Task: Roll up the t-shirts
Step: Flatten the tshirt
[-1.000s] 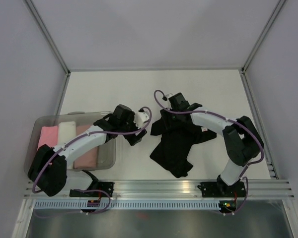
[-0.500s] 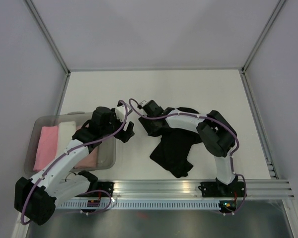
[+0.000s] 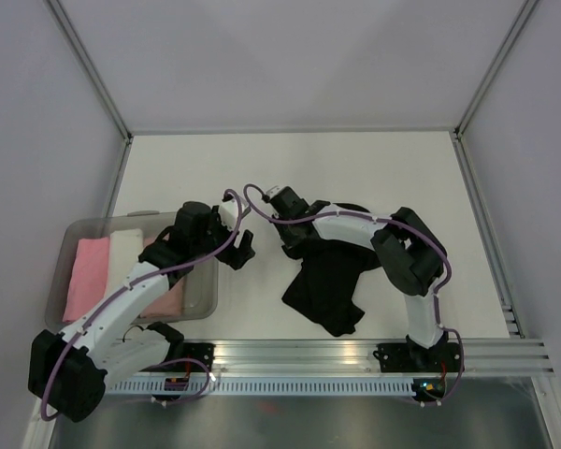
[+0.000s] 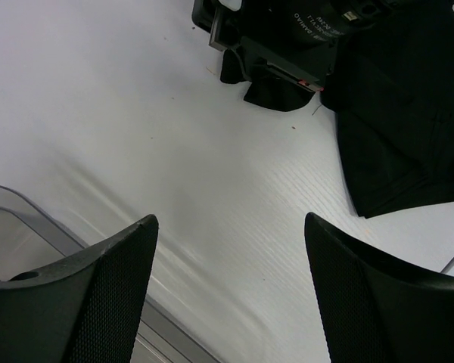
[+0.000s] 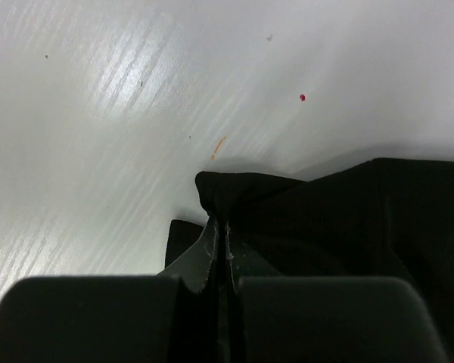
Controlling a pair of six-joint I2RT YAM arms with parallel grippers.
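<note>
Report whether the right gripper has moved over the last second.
Yes. The right gripper swung left toward the clear bin, ending at the black t-shirt's far-left corner, shut on the cloth.

The black shirt (image 3: 332, 281) lies crumpled mid-counter (image 3: 262, 168) — bunched, uneven folds. A pink roll (image 3: 86, 276), white roll (image 3: 126, 248) and peach roll (image 3: 168, 297) lie side by side in the bin (image 3: 213, 292) — far left.

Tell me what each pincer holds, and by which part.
Right pincer: shut on the black t-shirt, pinching a bunched fold at its edge. Left pincer: open, holding nothing.
</note>
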